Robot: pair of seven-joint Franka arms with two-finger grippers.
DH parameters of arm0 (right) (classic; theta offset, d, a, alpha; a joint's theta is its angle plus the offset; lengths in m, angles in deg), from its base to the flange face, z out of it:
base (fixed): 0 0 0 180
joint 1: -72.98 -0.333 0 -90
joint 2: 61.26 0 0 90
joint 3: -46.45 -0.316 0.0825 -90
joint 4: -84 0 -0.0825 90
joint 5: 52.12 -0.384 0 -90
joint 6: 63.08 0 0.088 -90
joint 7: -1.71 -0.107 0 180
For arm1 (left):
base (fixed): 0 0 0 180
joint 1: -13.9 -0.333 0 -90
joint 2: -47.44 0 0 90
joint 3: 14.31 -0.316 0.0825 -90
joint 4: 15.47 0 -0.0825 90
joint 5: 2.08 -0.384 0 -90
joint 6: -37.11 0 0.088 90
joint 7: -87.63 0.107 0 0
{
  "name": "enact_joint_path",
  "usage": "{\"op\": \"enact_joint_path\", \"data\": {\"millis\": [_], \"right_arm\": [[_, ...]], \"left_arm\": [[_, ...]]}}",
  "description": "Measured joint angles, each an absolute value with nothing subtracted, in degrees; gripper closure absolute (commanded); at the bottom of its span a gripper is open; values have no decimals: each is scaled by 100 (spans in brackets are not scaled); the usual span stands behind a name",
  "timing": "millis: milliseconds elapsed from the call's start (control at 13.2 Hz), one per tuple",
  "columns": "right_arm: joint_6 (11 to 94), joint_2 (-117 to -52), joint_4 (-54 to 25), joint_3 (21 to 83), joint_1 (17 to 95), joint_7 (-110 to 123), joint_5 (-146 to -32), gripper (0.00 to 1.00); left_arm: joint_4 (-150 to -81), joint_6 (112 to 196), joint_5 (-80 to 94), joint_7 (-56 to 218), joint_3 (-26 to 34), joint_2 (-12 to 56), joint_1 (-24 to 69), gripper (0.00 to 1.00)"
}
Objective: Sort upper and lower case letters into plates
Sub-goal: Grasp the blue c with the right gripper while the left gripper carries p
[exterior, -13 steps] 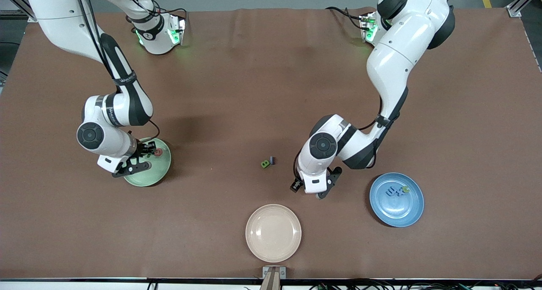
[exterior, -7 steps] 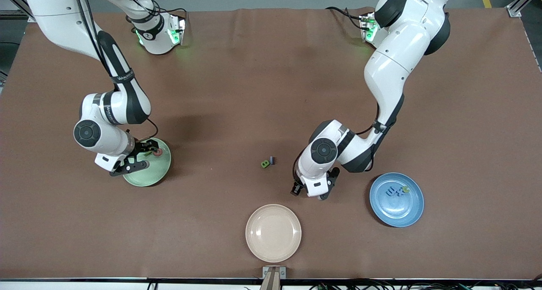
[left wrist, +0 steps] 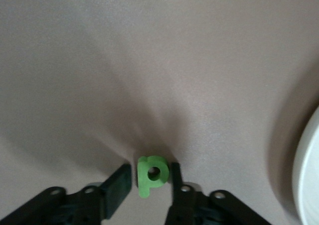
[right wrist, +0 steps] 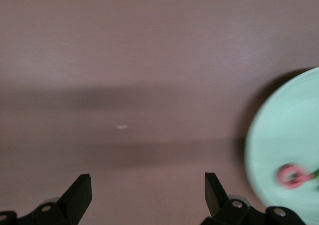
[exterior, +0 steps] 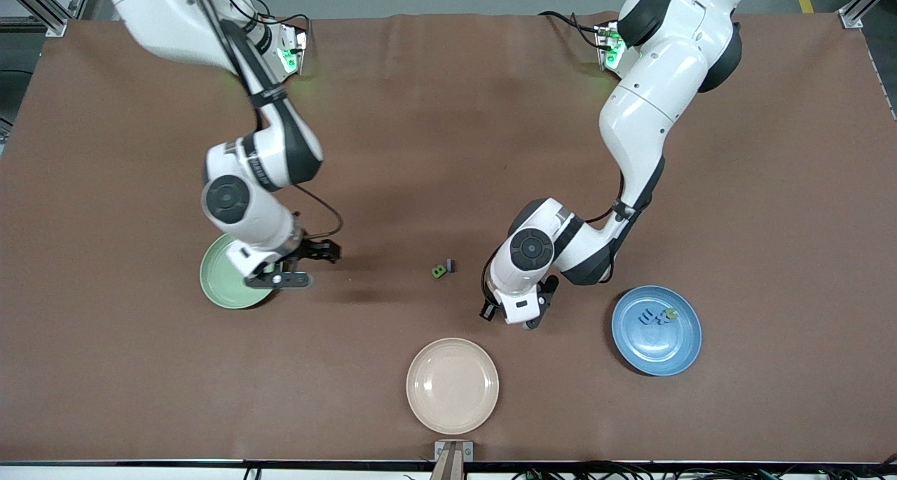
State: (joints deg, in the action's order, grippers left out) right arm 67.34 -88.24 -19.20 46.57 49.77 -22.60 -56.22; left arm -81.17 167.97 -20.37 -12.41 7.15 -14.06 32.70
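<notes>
Since the earlier frames the right gripper (exterior: pixel 308 263) has swung off the pale mint green round plate (exterior: pixel 218 284) toward the table's middle and now hangs over bare brown cloth just beside that plate's rim, its fingers spread wide and empty. The left gripper (exterior: pixel 515 317) has hardly shifted; it sits low over the brown table covering (exterior: pixel 420 136), between the cream-beige round plate (exterior: pixel 453 385) and the medium blue round plate (exterior: pixel 656 330).

In the left wrist view a small green lowercase "p" piece (left wrist: pixel 151 174) stands between the left gripper's fingers (left wrist: pixel 118 186), which are not yet closed against its sides; from the front the arm's wrist hides this piece entirely. The right arm's wrist covers part of the mint plate, so its contents are hidden from the front; the right wrist view shows a blurred red-pink letter piece (right wrist: pixel 291 175) lying in the plate, cut off near the frame edge.

A tiny green letter block (exterior: pixel 439 271) touching a small blue letter piece (exterior: pixel 450 264) lies on open cloth between the two grippers, with clear room all around. A cluster of blue and green letters (exterior: pixel 657 316) rests in the blue plate; their shapes are too small to read. The beige plate lies nearest the front camera.
</notes>
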Motion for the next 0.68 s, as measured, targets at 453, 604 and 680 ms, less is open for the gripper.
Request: {"op": "enact_joint_path", "data": {"millis": [453,604,680], "right_arm": [[6308,-10204,-115,4661,4182,-4164,-5640,0],[6310,-10543,263,4660,4021,-4570,-5640,0],[6309,-10691,448,4659,3907,-4753,-5640,0]], "left_arm": [[-8044,16784,-2018,-1242,683,-1398,3229,99],[-7970,16724,-2019,-1179,660,-1287,3100,100],[-7960,16677,-2018,-1052,662,-1177,2988,100]]}}
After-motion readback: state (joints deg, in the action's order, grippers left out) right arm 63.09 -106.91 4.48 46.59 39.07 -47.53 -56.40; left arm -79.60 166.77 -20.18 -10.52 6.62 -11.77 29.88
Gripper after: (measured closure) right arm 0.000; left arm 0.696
